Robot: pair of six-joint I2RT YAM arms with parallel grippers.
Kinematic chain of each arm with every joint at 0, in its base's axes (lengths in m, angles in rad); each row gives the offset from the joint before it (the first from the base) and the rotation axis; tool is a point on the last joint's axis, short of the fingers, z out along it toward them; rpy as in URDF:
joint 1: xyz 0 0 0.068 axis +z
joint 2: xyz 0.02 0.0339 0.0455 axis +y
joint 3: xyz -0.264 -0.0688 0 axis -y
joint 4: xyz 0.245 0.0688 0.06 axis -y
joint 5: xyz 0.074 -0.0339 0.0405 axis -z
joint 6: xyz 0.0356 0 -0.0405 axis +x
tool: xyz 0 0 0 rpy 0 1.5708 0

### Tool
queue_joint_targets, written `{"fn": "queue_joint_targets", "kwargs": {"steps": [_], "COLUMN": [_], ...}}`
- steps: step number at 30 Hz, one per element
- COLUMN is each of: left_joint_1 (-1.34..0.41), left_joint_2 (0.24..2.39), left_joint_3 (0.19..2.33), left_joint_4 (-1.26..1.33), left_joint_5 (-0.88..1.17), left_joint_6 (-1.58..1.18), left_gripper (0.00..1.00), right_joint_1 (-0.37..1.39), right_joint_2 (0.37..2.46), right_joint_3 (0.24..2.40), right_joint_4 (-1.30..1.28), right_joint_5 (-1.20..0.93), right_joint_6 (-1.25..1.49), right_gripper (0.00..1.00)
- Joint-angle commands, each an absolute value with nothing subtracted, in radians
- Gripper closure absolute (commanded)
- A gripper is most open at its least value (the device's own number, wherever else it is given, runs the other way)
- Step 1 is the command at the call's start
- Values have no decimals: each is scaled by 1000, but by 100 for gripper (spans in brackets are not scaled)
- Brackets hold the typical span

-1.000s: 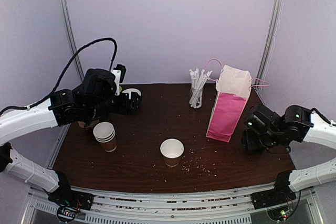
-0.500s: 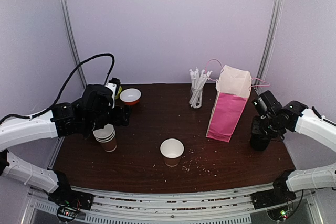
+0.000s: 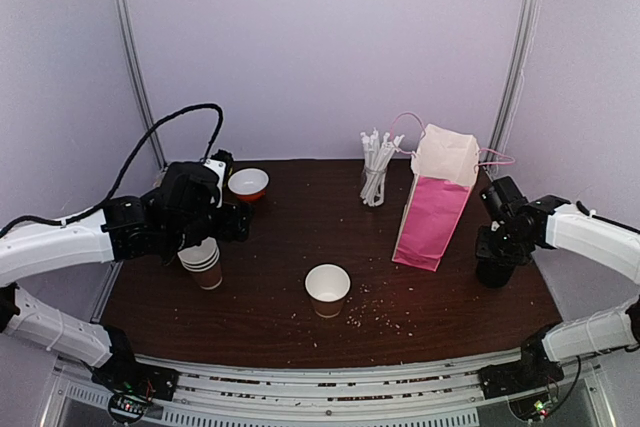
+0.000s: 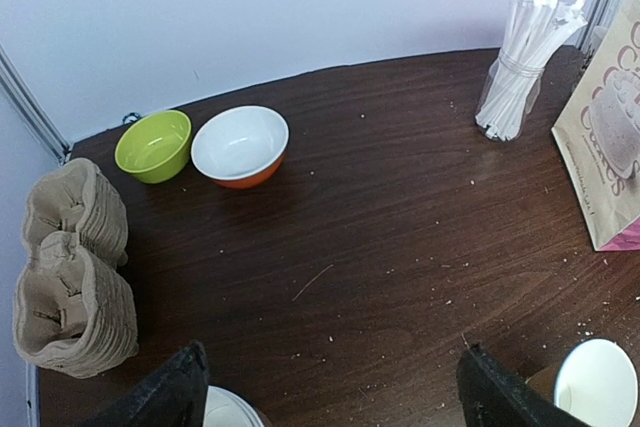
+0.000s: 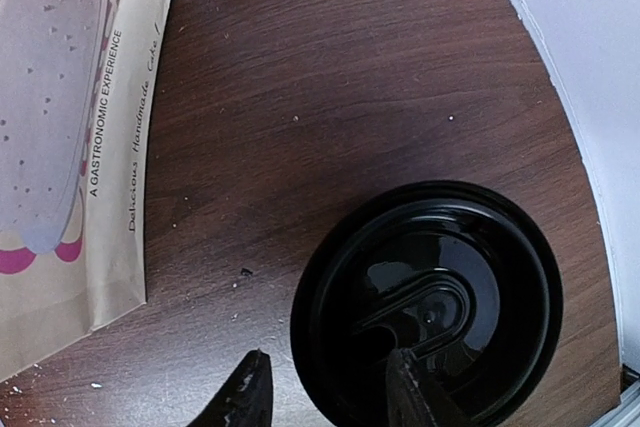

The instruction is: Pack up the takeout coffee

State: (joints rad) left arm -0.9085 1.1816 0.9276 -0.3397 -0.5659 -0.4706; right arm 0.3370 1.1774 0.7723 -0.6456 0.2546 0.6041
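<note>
The takeout coffee is out of view. One lidless brown cup (image 3: 328, 289) with a white inside stands mid-table, also at the left wrist view's corner (image 4: 597, 387). A squat black stack of lids (image 3: 493, 269) sits right of the pink bag. My right gripper (image 5: 328, 395) hangs over it, open. One finger (image 5: 410, 392) is above the top lid (image 5: 430, 302) and the other stands outside its rim. My left gripper (image 4: 335, 399) is wide open above bare table, next to the stack of lidless cups (image 3: 203, 262).
The pink paper bag (image 3: 435, 207) stands open at the back right, with a jar of wrapped straws (image 3: 375, 172) to its left. An orange bowl (image 4: 240, 145), a green bowl (image 4: 155, 144) and pulp cup carriers (image 4: 75, 287) sit at the back left.
My right gripper has moved down to above the lid stack, its jaws narrowing. My left arm has come down a little by the cup stack.
</note>
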Motion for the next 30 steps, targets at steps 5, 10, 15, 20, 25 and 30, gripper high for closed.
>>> {"fn": "queue_joint_targets", "kwargs": {"steps": [5,10,15,20,25,30], "left_joint_1": [-902,-902,-902,-902,-902,-902], "left_joint_2": [1194,1196,1198,1192,1191,1188], "left_joint_3": [937,936,937,936,936,937], "left_joint_4": [-302,-302,-304,-303,-303,-303], "left_joint_5": [-557,-549,-545,-546,-544,-543], "left_joint_6": [-473,-475,-479,-479,-480,-479], "left_gripper": [11,11,11,11,11,11], "right_joint_1": [321,321,321,321,321,321], "right_joint_2": [1198,1212,1210,1188,1172,1154], "right_joint_3": [764,768,771,784,800,808], "right_joint_4": [-640,-645,-653,-672,-693,-706], "right_joint_5": [241,247,254,267,274,270], "right_joint_6": [584,584,585,584,579,578], "right_gripper": [66,73,80,84,88,99]}}
